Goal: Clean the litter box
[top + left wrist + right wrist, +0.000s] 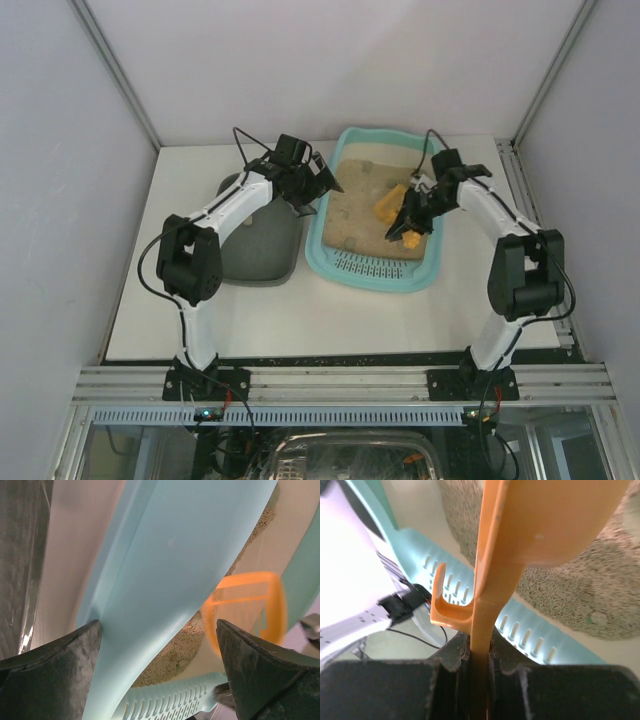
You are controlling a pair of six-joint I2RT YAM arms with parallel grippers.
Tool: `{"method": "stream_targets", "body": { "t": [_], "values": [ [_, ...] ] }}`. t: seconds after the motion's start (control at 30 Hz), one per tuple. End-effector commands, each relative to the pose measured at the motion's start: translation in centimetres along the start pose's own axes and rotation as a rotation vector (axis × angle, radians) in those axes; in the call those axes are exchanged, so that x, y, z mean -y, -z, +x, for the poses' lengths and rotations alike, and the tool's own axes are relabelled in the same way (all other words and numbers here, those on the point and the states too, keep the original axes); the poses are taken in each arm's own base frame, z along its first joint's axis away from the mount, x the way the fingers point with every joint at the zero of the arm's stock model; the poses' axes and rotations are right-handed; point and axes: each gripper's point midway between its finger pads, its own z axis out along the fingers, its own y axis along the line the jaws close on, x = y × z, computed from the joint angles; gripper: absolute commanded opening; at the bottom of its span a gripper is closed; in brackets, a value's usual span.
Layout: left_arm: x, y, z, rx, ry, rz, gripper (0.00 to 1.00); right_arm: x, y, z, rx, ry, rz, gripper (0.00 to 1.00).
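The light-turquoise litter box point(318, 228) lies mid-table, its slotted grate point(375, 265) at the near end and beige litter point(350, 215) inside. My right gripper point(412, 225) hangs over the box's right side, shut on the handle of an orange slotted scoop point(390, 205). In the right wrist view the handle point(490, 595) runs up from the shut gripper point(479, 650) above the litter point(570, 595). My left gripper point(318, 185) is open at the box's left wall. In the left wrist view that wall point(165, 570) lies between the spread fingers point(55, 675), with the scoop point(250, 605) beyond.
A smaller dark grey-green tray point(255, 250) sits directly left of the litter box, under the left arm. White enclosure walls stand on the left, right and far sides. A small greenish clump point(597, 617) lies in the litter near the grate point(520, 625).
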Motion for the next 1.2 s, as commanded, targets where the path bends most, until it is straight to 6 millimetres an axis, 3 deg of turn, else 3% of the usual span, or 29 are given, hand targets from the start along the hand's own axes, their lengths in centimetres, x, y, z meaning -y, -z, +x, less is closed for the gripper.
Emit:
{"method": "stream_targets", "body": {
  "t": [0.0,0.07,0.13,0.27,0.4,0.57,0.73,1.17],
  "values": [
    [2.1,0.6,-1.0,0.051,-0.010,0.059,1.00,-2.8,3.9,-2.6,0.158,0.033,-0.129,0.00],
    [1.9,0.4,-0.9,0.048,0.000,0.058,1.00,-2.9,2.8,-3.4,0.138,0.040,-0.123,0.00],
    [2.7,0.1,0.6,0.024,-0.017,0.068,1.00,-2.9,1.2,-4.2,0.095,0.063,-0.100,0.00],
    [2.9,0.0,0.6,0.029,-0.018,0.073,1.00,-2.9,-2.0,-5.9,0.041,0.089,-0.066,0.00],
    [3.0,0.0,0.5,0.036,-0.025,0.074,1.00,-2.3,-3.7,-6.8,0.015,0.095,-0.018,0.00],
    [2.9,0.1,0.5,0.036,-0.025,0.073,1.00,-0.5,-4.0,-6.2,0.006,0.093,0.062,0.00],
    [2.8,-0.1,0.6,0.032,-0.022,0.072,1.00,-0.1,-4.6,-5.4,-0.015,0.099,0.072,0.00],
    [2.6,0.1,0.5,0.049,-0.032,0.069,1.00,-3.8,-8.8,-2.5,-0.139,0.149,-0.016,0.00]
  ]
}}
